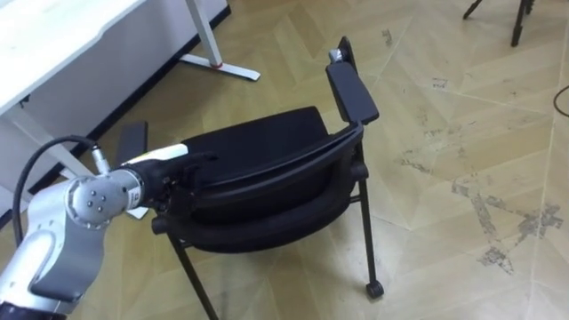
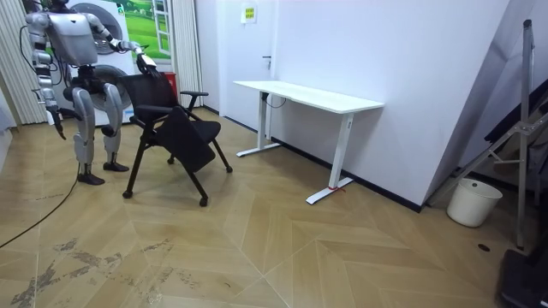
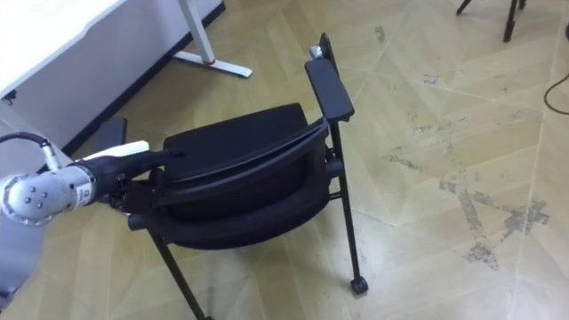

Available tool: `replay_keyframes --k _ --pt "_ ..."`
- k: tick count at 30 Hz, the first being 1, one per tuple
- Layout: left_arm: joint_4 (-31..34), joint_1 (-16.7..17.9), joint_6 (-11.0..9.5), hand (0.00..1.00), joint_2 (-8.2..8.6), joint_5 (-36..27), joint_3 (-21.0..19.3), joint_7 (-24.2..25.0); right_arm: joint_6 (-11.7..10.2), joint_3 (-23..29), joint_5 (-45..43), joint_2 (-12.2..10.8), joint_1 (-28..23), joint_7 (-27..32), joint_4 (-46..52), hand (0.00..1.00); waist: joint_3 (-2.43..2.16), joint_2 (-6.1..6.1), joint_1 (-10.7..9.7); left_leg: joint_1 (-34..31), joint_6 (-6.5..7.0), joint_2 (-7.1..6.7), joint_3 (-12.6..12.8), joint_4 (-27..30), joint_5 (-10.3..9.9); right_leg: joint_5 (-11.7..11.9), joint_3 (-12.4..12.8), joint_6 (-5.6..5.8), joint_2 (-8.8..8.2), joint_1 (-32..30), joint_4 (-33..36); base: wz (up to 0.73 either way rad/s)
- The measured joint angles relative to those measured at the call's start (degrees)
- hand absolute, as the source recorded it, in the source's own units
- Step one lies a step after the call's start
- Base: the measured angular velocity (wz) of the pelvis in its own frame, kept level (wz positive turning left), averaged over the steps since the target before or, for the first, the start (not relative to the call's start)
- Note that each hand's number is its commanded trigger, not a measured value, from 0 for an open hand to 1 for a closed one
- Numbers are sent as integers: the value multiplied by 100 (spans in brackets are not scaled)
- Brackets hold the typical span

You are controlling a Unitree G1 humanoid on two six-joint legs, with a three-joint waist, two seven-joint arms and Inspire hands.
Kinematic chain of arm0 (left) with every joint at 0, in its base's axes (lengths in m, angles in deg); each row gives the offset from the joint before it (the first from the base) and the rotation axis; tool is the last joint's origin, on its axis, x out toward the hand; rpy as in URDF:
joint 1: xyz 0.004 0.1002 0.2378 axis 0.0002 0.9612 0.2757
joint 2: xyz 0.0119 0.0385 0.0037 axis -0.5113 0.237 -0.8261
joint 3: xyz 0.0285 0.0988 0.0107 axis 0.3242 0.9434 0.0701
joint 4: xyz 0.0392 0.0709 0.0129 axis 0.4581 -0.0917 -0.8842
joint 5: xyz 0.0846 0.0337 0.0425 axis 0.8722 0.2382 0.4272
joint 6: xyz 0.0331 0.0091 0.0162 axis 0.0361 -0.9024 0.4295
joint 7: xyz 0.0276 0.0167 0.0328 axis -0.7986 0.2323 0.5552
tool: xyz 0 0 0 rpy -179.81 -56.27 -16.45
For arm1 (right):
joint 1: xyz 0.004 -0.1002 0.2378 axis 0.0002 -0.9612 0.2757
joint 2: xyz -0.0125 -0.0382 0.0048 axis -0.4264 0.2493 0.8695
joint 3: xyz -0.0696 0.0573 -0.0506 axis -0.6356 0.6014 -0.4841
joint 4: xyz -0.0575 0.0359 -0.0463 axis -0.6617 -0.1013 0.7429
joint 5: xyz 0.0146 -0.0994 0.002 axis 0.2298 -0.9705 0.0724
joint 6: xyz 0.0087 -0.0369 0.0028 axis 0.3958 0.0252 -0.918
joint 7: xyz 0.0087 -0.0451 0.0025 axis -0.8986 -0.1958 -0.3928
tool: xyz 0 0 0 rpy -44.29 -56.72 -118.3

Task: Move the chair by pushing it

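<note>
A black chair (image 1: 267, 178) with armrests (image 1: 352, 89) stands on the wood floor, its backrest towards me. My left hand (image 1: 174, 178) lies on the left end of the backrest's top edge, fingers stretched along it. In the room view I stand behind the chair (image 2: 175, 128) at the room view's left, left arm reached out to its back. My right hand (image 2: 58, 128) hangs at my side.
A white desk (image 1: 53, 36) on metal legs (image 1: 222, 67) stands ahead to my left, by the wall (image 2: 308, 96). Tripod legs (image 1: 516, 18) stand far right. A white bucket (image 2: 473, 202) sits by the far wall.
</note>
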Motion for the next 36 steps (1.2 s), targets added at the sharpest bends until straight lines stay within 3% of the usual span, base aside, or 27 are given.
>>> replay_keyframes --k 3,8,14,24,36 --pt "-11 -106 42 0 -100 -15 55 181 19 -15 -105 3 5 -35 -60 0 16 -18 3 9 -3 2 -10 -12 -1 0 -3 0 4 3 -1 2" --pt "-18 -202 129 0 -133 -32 73 379 52 -54 -151 2 25 -36 -163 0 26 -24 10 27 -3 2 -12 -26 -2 0 -2 0 5 13 -1 0" --pt "-22 -337 150 0 -284 -145 83 539 49 -51 -202 3 58 -62 -145 0 99 -24 24 16 -4 6 -11 -26 -3 0 0 0 9 -2 0 0" --pt "-70 -451 198 0 -516 -544 268 646 43 -282 -231 45 149 -194 -142 0 54 63 18 20 -7 10 -4 -40 -5 0 1 0 12 -7 3 0" --pt "129 -434 235 0 -583 -551 287 763 39 -259 -181 59 171 -227 53 0 11 159 52 -11 -15 19 -7 -41 -15 0 -8 0 20 -41 8 0"
